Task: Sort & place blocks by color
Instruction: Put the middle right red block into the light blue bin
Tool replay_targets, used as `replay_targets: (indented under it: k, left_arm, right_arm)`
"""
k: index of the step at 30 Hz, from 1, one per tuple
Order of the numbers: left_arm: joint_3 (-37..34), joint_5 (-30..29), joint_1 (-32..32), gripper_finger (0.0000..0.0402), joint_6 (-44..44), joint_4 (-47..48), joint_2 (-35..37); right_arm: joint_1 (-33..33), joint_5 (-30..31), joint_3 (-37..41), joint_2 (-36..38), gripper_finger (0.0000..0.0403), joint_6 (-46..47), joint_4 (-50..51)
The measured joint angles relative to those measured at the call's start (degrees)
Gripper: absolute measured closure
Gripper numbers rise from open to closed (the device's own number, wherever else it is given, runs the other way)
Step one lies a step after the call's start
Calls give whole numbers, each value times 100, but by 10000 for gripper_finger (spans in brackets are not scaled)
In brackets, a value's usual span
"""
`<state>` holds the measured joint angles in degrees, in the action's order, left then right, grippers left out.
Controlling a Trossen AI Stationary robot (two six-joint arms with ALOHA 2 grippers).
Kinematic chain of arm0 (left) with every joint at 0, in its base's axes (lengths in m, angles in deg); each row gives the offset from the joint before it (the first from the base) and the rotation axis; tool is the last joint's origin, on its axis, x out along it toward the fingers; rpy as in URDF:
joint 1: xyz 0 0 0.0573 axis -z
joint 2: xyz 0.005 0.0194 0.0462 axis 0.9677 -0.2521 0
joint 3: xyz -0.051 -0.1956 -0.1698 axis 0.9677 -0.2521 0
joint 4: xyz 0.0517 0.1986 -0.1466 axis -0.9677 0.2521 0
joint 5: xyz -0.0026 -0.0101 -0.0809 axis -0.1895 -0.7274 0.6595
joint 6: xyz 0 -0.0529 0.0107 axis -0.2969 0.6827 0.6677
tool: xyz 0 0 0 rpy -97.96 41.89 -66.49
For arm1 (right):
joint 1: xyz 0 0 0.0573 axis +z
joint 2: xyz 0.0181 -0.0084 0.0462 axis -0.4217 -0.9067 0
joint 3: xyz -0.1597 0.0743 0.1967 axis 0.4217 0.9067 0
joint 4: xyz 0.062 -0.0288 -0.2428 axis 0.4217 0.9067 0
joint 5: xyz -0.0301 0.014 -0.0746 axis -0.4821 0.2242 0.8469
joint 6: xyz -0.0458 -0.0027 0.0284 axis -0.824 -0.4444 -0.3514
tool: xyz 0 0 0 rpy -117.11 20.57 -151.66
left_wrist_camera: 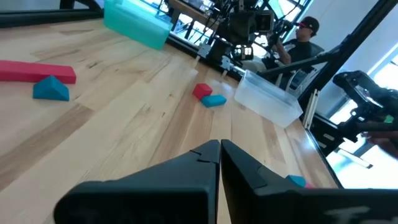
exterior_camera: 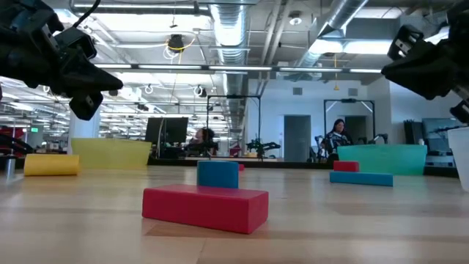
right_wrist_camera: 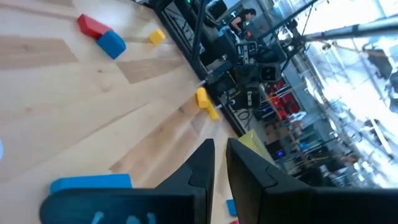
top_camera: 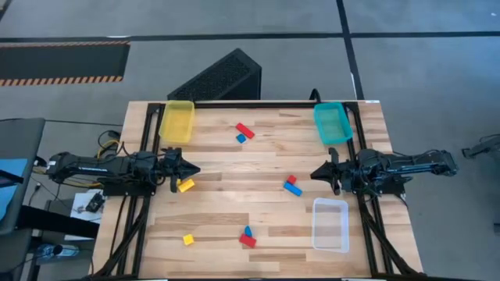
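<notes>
My left gripper (top_camera: 192,169) hangs over the left side of the tabletop (top_camera: 258,168), its fingers (left_wrist_camera: 205,163) pressed together on nothing; just beside its tip lies a yellow bar (top_camera: 185,185), loose on the wood. My right gripper (top_camera: 316,173) waits at the right side, facing inward, its fingers (right_wrist_camera: 205,163) slightly open and empty. The blocks are scattered in the open, none of them in a bin. Toward the far edge, between the yellow bin (top_camera: 177,120) and the teal bin (top_camera: 332,122), a red bar (top_camera: 245,129) lies with a small blue block (top_camera: 241,138) just beside it. Near my right gripper a small red block (top_camera: 291,179) touches a blue bar (top_camera: 293,189). At the near edge a red bar (top_camera: 248,240) lies with a blue block (top_camera: 248,231) against it, and a small yellow cube (top_camera: 188,240) sits well to their left. The clear bin (top_camera: 330,225) stands at the near right, below my right arm. In the low view the near red bar (exterior_camera: 205,207) fills the foreground with the blue block (exterior_camera: 218,174) behind it, and people show in the room beyond the table.
</notes>
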<state>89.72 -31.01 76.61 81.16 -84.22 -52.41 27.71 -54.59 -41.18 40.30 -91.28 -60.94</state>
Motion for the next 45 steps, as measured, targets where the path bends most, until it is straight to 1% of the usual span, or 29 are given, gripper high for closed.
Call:
replay_targets:
  k: [1,4,6,11,12,14,16,18,20,22,23,25,26,29,31,33,35,37,39,41,43,45]
  left_arm:
    - [0,-77,-1,401,-140,-15,0]
    - [1,-241,-4,401,-525,-49,0]
    - [1,-324,-4,401,-666,-126,0]
    - [0,-326,-4,401,-624,-124,0]
    - [-1,-326,-4,401,-659,-117,0]
    - [-1,-383,-4,401,-802,-191,0]
    - [-1,-709,-4,401,-1052,-330,2]
    - [1,-1067,-4,401,-1275,-394,2]
    - [-1,-1445,-6,401,-1487,-444,0]
    - [-1,-1864,-6,401,-1734,-461,2]
    - [-1,-2103,-6,401,-1881,-459,0]
    - [-1,-2659,-6,401,-2018,-457,0]
    - [-1,-2934,-6,401,-2018,-457,0]
    - [-1,-3451,-6,401,-2045,-442,2]
    - [-1,-3702,-6,401,-2173,-349,0]
    - [-1,-4086,-34,401,-2207,-318,0]
    - [-1,-4458,-132,401,-2163,-379,2]
    - [-1,-4529,-263,401,-2042,-392,2]
    - [-1,-4521,-409,401,-2016,-393,-1]
    - [-1,-4457,-572,401,-2183,-340,-36]
    - [-1,-4368,-718,401,-2521,-227,-83]
    - [-1,-4130,-812,401,-2835,-245,-179]
  right_arm:
    - [0,34,1,0,335,77,-31]
    - [-9,647,4,2,335,112,-430]
    - [-17,790,2,8,335,26,-500]
    - [-14,525,-3,6,335,86,-1033]
    - [-15,463,3,0,335,236,-1094]
    - [-15,121,0,7,335,1065,-1232]
    - [-13,-190,0,2,335,1876,-1375]
    - [-36,-142,0,-2,335,2528,-1733]
    - [-93,169,-11,4,335,3504,-1873]
    - [-175,725,-4,-2,335,4622,-1840]
    - [-227,1020,-4,-2,335,5021,-1840]
    - [-338,1505,-4,0,335,5476,-1748]
    - [-401,1625,-4,-1,335,5658,-1632]
    - [-570,1644,-2,-12,335,6006,-1573]
    - [-636,1640,-4,-66,335,6347,-1709]
    - [-640,1640,-3,-80,335,6742,-1865]
    - [-640,1643,-5,-65,335,6902,-2020]
    - [-655,1732,-7,-77,335,6918,-2064]
    - [-698,1961,-7,-79,335,6791,-2074]
    - [-748,2030,-7,-177,335,6910,-2077]
    - [-728,1788,-9,-334,335,7134,-1942]
    - [-629,1513,-9,-562,335,7353,-1928]
